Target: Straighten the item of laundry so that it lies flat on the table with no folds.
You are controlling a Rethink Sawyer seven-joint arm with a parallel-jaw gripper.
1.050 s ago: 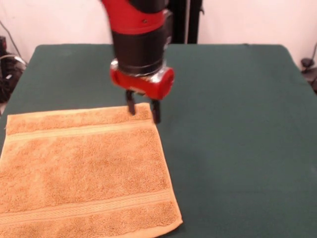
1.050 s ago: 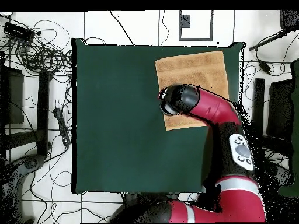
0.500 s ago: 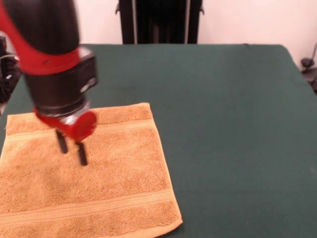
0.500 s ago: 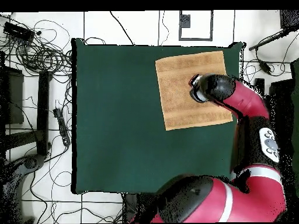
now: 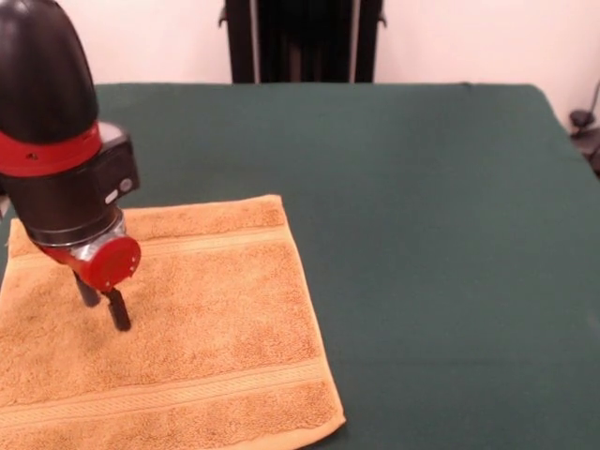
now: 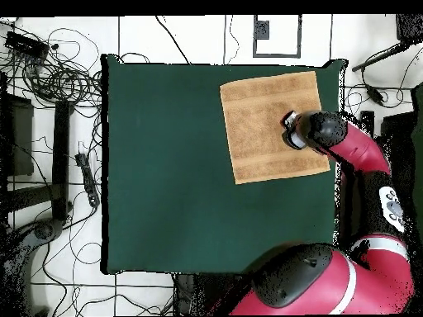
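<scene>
Green felt bench [image 5: 441,234] carried towel [image 5: 206,328], flat. Soft, limp, light; best pinched at a corner. Jaws [image 5: 103,302] parted, empty, over its middle.

arm [image 5: 56,141]: black rounded casing | red band | red disc, silver ring

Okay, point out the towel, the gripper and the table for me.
towel [image 5: 216,319]: front view, bare terry near its middle.
gripper [image 5: 103,305]: front view, midway between its two black fingertips, over the towel.
table [image 5: 441,234]: front view, bare green cloth right of the towel.
</scene>
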